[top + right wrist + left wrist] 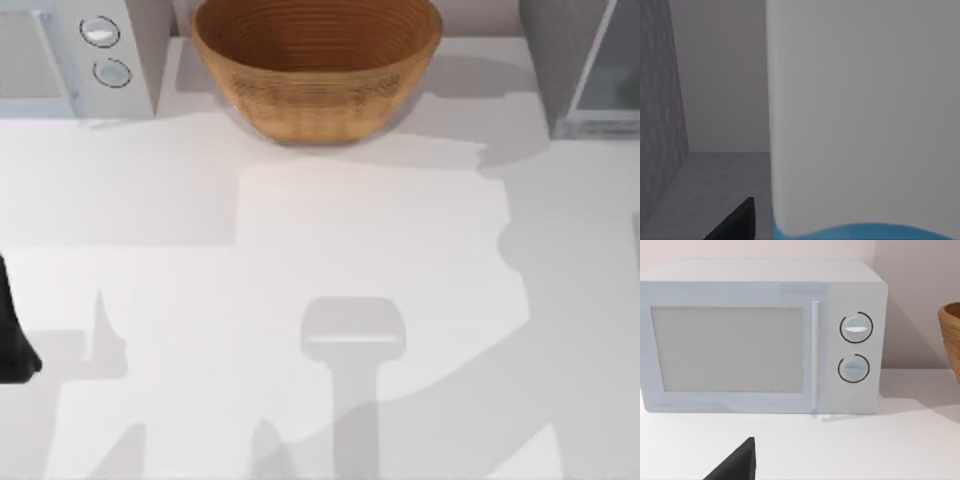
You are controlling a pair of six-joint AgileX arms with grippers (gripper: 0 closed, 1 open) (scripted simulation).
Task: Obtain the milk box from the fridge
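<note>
The milk box stands very close in the right wrist view, a white face with a sky-blue patch along its low edge. It sits inside the fridge, between grey inner walls. One dark finger of my right gripper lies just beside the box's edge, well off centre, so the jaws stand open. From above, the fridge is at the back right, its pale glassy door panel swung out. My left arm is parked at the left edge, with one finger showing, open.
A brown woven basket sits at the back centre. A light-grey appliance with two round knobs fills the back left corner, and the left wrist view faces it. The white tabletop in front is bare.
</note>
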